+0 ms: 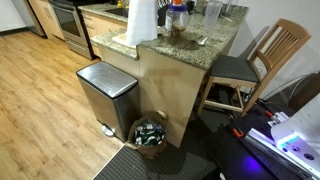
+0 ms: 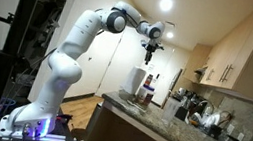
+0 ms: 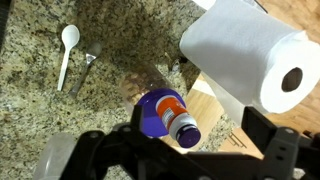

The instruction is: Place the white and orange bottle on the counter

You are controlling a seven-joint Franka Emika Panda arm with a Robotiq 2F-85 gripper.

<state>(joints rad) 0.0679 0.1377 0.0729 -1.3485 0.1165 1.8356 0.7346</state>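
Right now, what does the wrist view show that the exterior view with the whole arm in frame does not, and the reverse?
Of these two, only the wrist view shows a white spoon and a metal utensil lying on the counter. Only the exterior view shows the whole arm, its gripper well above the counter, the wall cabinets and a ceiling light. Both show the paper towel roll and the speckled counter.

Paper roll (image 3: 245,55) partly outside frame
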